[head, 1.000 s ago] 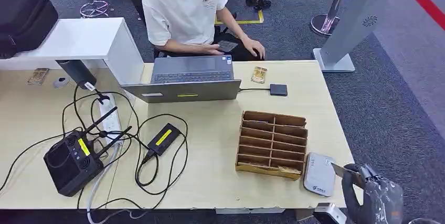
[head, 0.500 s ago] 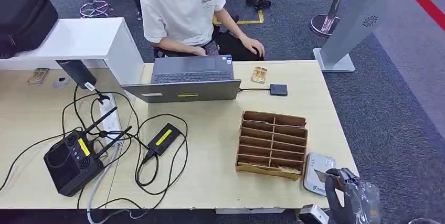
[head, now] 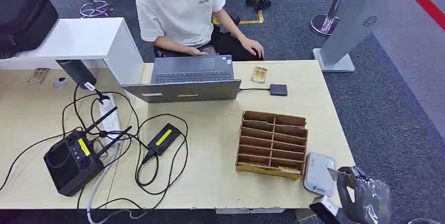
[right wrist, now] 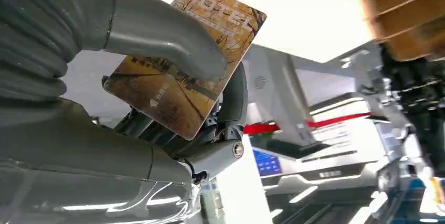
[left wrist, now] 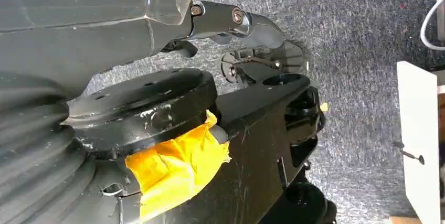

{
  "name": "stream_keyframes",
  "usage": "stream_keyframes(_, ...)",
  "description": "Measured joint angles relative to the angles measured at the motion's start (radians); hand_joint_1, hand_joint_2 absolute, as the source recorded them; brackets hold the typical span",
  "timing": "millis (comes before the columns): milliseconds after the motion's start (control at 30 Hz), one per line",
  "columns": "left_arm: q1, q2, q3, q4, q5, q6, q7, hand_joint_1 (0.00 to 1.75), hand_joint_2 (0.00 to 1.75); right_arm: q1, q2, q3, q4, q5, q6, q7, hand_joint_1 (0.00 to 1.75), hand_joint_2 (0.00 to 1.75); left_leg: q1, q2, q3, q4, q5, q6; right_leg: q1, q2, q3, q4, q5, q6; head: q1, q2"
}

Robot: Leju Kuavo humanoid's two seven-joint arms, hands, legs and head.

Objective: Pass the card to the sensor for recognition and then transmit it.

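- Card (right wrist: 183, 61): a brown, gold-toned card with "HOTEL" lettering, pinched by the right robot hand (head: 359, 190) between the thick grey thumb (right wrist: 173, 40) pressed on its face and the darker fingers behind it, as the right wrist view shows.
- In the head view the card (head: 336, 173) shows as a thin edge sticking out of the right robot hand at the counter's near right corner, just beside the sensor.
- Sensor (head: 319, 174): a flat grey-white pad with rounded corners, lying on the counter (head: 220, 171) right next to the wooden organiser, near the counter's right edge.
- Wooden organiser (head: 272, 144): a brown rack of slotted compartments, lying on the counter to the left of the sensor; a small card-like piece rests in its nearest slot.
- Left robot hand (left wrist: 231, 30): in the left wrist view it hangs over grey carpet, its dark fingers bent with nothing visible in them; whether they are fully together I cannot tell.
- Laptop (head: 183, 80): open at the far side of the counter, in front of a seated person (head: 181, 11) in a white shirt.
- A second brown card (head: 258, 74) and a small dark box (head: 278, 89) lie right of the laptop.
- A black device with antennas (head: 73, 158) and a tangle of cables sit on the counter's left part.
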Motion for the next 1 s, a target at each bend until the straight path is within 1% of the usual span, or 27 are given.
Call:
stream_keyframes(200, 0.000, 0.001, 0.000, 0.000, 0.000, -0.015, 0.009, 0.00, 1.75, -0.027, 0.005, -0.072, 0.075, -0.005, 0.000, -0.019, 1.75, 1.75, 0.000, 0.000, 0.000, 0.000, 0.000, 0.000, 0.000, 0.000, 0.000, 0.000, 0.000, 0.000, 0.000, 0.000)
stream_keyframes(400, 0.000, 0.002, 0.000, 0.000, -0.003, -0.016, 0.010, 0.00, 1.75, -0.044, 0.019, -0.093, 0.125, 0.000, 0.000, -0.034, 1.75, 1.75, 0.000, 0.000, 0.000, 0.000, 0.000, 0.000, 0.000, 0.000, 0.000, 0.000, 0.000, 0.000, 0.000, 0.000)
stream_keyframes(700, 0.000, 0.002, 0.000, 0.000, -0.015, -0.014, 0.013, 0.00, 1.75, -0.053, 0.059, -0.086, 0.152, 0.018, 0.000, -0.053, 1.75, 1.75, 0.000, 0.000, 0.000, 0.000, 0.000, 0.000, 0.000, 0.000, 0.000, 0.000, 0.000, 0.000, 0.000, 0.000)
stream_keyframes(1000, -0.001, 0.002, 0.000, 0.000, -0.031, -0.011, 0.017, 0.00, 1.75, -0.085, 0.083, -0.022, 0.164, 0.026, -0.003, -0.035, 1.75, 1.75, 0.000, 0.000, 0.000, 0.000, 0.000, 0.000, 0.000, 0.000, 0.000, 0.000, 0.000, 0.000, 0.000, 0.000)
